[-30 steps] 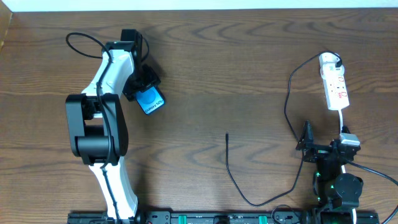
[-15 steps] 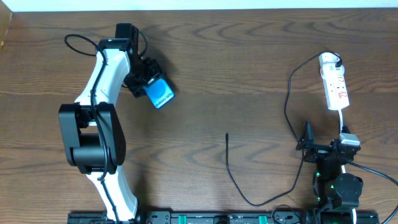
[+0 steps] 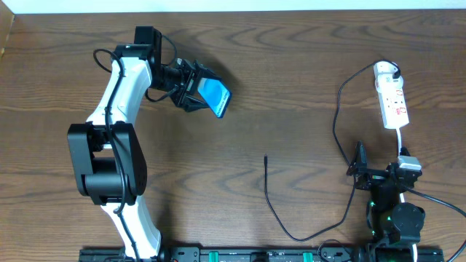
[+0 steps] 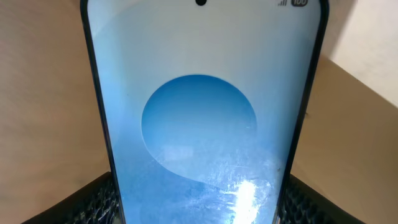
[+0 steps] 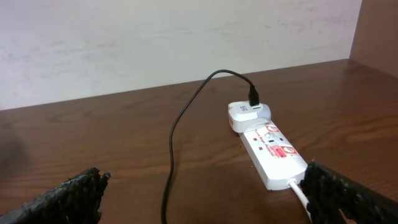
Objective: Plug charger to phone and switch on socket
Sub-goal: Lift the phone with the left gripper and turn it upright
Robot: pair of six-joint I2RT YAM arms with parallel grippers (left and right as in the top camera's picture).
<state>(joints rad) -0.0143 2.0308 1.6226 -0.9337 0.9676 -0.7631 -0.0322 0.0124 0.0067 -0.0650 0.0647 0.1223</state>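
My left gripper (image 3: 195,91) is shut on the phone (image 3: 215,97), holding it tilted above the table at the upper middle-left. The blue screen with a round pattern fills the left wrist view (image 4: 199,124), between my two fingers (image 4: 199,205). The charger is a thin black cable (image 3: 271,200); its straight plug tip (image 3: 266,158) lies free on the table centre. The cable curves right and up to the white socket (image 3: 392,98) at the far right. My right gripper (image 3: 378,169) is open and empty near the front right, with the socket (image 5: 273,152) and cable (image 5: 171,162) ahead of it.
The wooden table (image 3: 291,65) ends at a pale wall along the back edge. A white lead (image 3: 401,138) runs from the socket toward my right arm. My left arm's black cable (image 3: 102,54) loops at the back left.
My left gripper has carried the phone to the right and swung it round, so it now points toward the table's middle. The right arm, cable and socket have not moved.
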